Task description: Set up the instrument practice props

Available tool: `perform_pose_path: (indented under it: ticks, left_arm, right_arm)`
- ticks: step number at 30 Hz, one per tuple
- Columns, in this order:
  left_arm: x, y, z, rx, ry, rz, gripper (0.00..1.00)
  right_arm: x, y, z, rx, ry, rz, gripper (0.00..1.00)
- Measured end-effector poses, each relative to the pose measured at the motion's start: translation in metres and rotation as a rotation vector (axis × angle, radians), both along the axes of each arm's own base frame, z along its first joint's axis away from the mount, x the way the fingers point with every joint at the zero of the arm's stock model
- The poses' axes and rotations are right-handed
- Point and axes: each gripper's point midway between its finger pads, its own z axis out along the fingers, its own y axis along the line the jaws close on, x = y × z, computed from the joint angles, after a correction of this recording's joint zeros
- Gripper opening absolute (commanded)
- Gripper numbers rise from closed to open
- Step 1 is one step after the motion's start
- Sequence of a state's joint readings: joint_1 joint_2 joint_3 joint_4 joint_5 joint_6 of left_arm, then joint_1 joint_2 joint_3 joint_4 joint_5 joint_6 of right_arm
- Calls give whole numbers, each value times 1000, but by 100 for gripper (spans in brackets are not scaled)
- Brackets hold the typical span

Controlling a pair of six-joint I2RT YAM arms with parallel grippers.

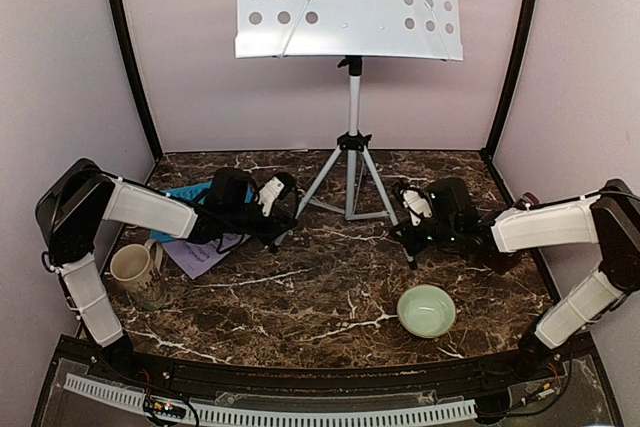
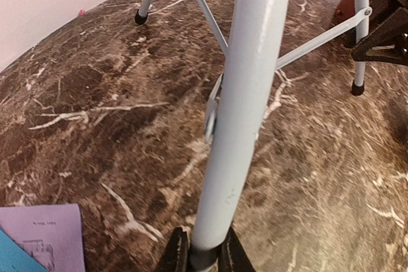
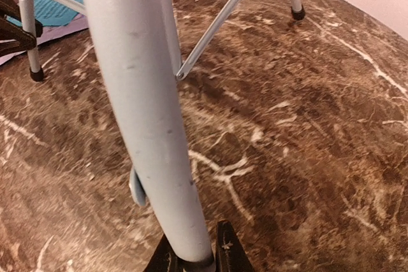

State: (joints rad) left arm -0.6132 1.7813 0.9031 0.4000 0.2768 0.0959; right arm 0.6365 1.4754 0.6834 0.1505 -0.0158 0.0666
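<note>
Pale tripod legs (image 2: 236,125) sit pinched in both my grippers: left gripper (image 2: 204,256) narrowed on one, right gripper (image 3: 191,256) on another. Their music stand (image 1: 352,107) stands upright toward the back of the table (image 1: 320,297); lilac sheet (image 1: 200,255) and blue sheet (image 1: 185,192) lie partly under my left arm.

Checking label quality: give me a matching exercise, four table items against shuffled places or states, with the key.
1 mug
2 bowl
3 music stand
4 lilac sheet

A one leg clamped in the left gripper, another in the right gripper
B near edge, right of centre
C beside the blue sheet
D near edge, far left

Pairs: 1-D, 2-B, 3-A, 4-C
</note>
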Motion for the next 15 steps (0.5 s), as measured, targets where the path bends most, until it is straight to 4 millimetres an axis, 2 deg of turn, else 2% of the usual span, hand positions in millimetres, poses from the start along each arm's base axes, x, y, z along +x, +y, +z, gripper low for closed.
perform_pose_path:
  ticks: [6, 9, 11, 15]
  left_arm:
    - [65, -16, 3, 25, -38, 55, 0]
    - [88, -18, 5, 42, -43, 75, 0]
    - [91, -18, 4, 50, -40, 75, 0]
    - [84, -14, 0, 55, -38, 66, 0]
  right_arm:
    - [60, -6, 1, -40, -34, -112, 0]
    - [83, -9, 2, -56, -49, -143, 0]
    - [88, -12, 2, -62, -53, -148, 0]
    - [80, -18, 0, -70, -39, -138, 0]
